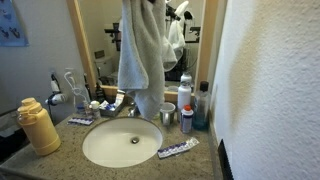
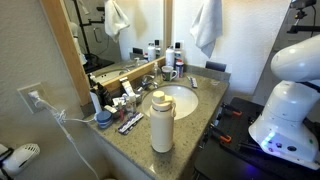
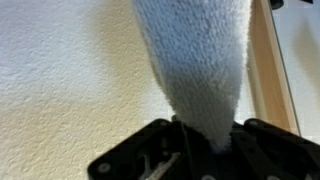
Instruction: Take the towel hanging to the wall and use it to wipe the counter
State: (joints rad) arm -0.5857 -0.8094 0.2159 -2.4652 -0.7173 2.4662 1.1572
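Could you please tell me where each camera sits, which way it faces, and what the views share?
Exterior view: before the counter, facing the mirror over the sink; no robot part is clear.
Exterior view: at the counter's end, looking along it; the white robot base shows.
Wrist view: behind the gripper, facing the wall; the gripper is shut on the towel.
Shared: all show the towel; both exterior views show the sink.

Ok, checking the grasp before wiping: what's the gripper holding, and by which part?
The large pale grey-white terry cloth towel, pinched at its bunched upper end in the shut gripper; the rest hangs down in folds.
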